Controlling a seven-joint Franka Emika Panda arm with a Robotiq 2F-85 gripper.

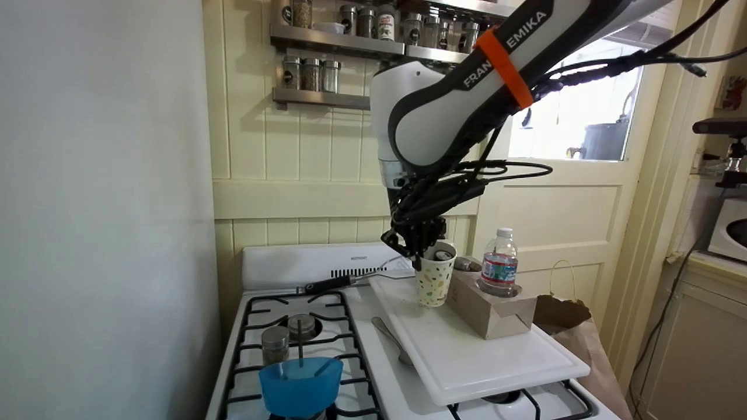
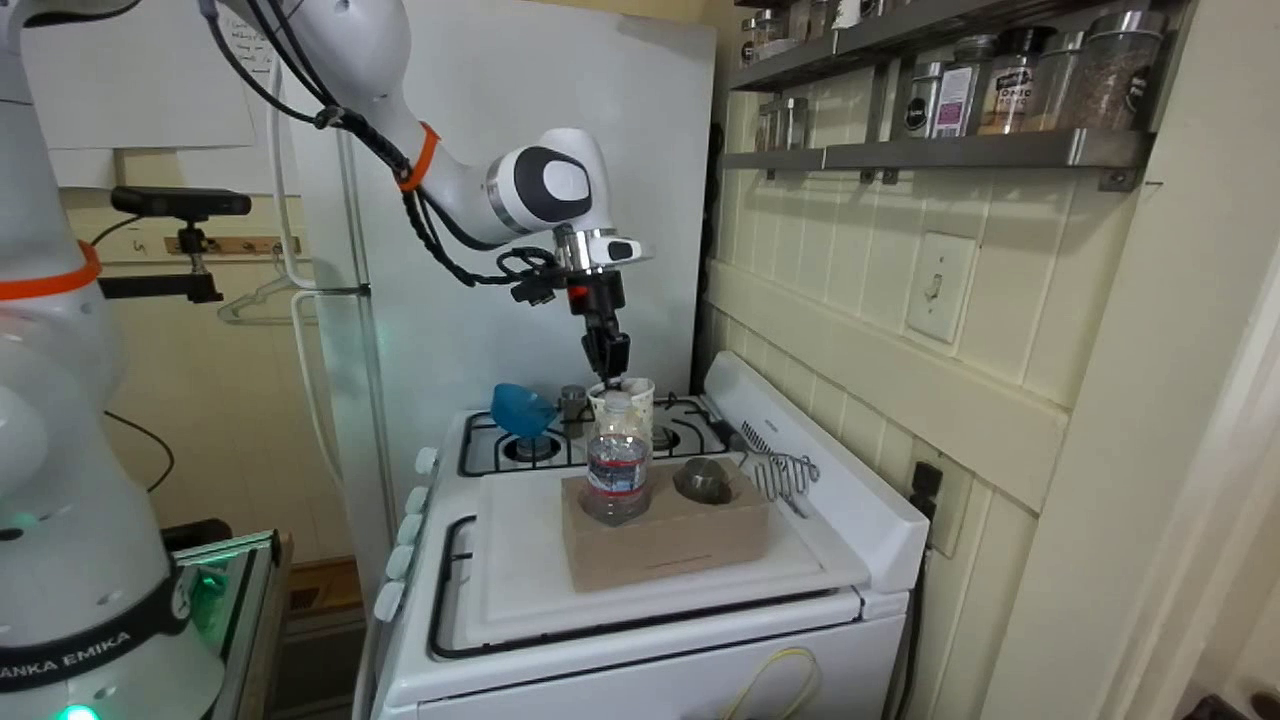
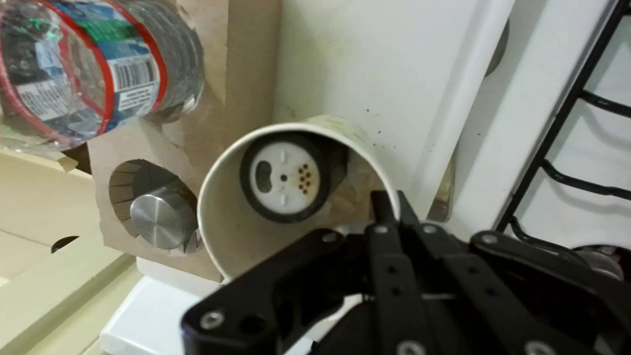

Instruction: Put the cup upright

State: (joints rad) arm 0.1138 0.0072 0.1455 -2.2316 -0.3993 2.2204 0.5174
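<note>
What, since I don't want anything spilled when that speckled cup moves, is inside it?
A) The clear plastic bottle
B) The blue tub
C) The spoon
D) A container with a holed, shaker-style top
D: the wrist view looks down into the cup and shows the shaker-style container, its pale, dark-rimmed top pierced by a cluster of small holes, within the rim.

I am in a kitchen: below my jaws stands a white stove with black burner grates, and higher than my jaws steel shelves hold spice jars (several bear round dark labels).
</note>
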